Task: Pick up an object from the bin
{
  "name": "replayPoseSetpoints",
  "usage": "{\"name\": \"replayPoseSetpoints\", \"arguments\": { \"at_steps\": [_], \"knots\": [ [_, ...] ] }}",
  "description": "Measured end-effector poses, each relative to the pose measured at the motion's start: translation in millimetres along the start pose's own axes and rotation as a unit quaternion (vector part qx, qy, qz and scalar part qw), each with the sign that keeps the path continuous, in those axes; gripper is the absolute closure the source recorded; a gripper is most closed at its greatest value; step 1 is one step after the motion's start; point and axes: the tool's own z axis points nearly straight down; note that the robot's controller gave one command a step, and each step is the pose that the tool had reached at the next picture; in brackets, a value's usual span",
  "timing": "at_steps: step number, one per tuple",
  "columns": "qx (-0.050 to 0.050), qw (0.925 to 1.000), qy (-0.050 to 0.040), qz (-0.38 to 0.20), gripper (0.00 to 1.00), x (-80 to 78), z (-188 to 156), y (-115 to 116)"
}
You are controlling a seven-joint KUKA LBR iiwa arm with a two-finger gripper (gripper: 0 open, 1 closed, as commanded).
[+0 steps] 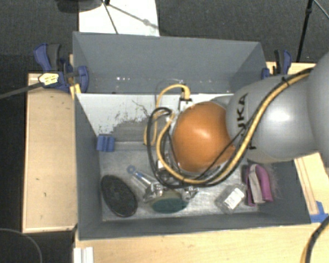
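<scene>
Camera view: grey metal bin seen from above, with sloped walls and a flat floor.
Robot body: silver arm enters from the view's right and covers the back-right part of the bin.
Wrist: orange cover, rounded, with yellow and black cables looped round it.
Tool position: gripper low over the front-centre floor, directly under the cover; its metal parts show just below the cables.
Tool state: cannot tell whether the gripper is wide or narrow; no thing is seen held.
Nearest thing: dark teal oval, flat on the floor at front centre, just in front of the gripper; contact cannot be told.
Left neighbour: clear stick with a blue end, lying slantwise, near the gripper.
Front left: black round disc, flat, apart from the oval.
Left wall: small blue block, well apart from the gripper.
Front right: small white piece, near the gripper.
Right side: purple piece, just beside the white piece, under the arm.
</scene>
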Motion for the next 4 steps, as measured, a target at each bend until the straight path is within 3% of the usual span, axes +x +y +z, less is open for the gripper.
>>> {"name": "replayPoseSetpoints", "arguments": {
  "at_steps": [1, 2, 4],
  "knots": [
    [0.000, 0.9986, -0.0003, -0.053, 0.00, -2.5, -1.8, -5.5],
    [0.000, 0.9992, -0.0009, -0.040, 0.00, 1.8, -1.4, -8.7],
    [0.000, 0.9997, 0.0010, -0.025, 0.00, -4.8, -0.2, -4.4]
  ]
}}
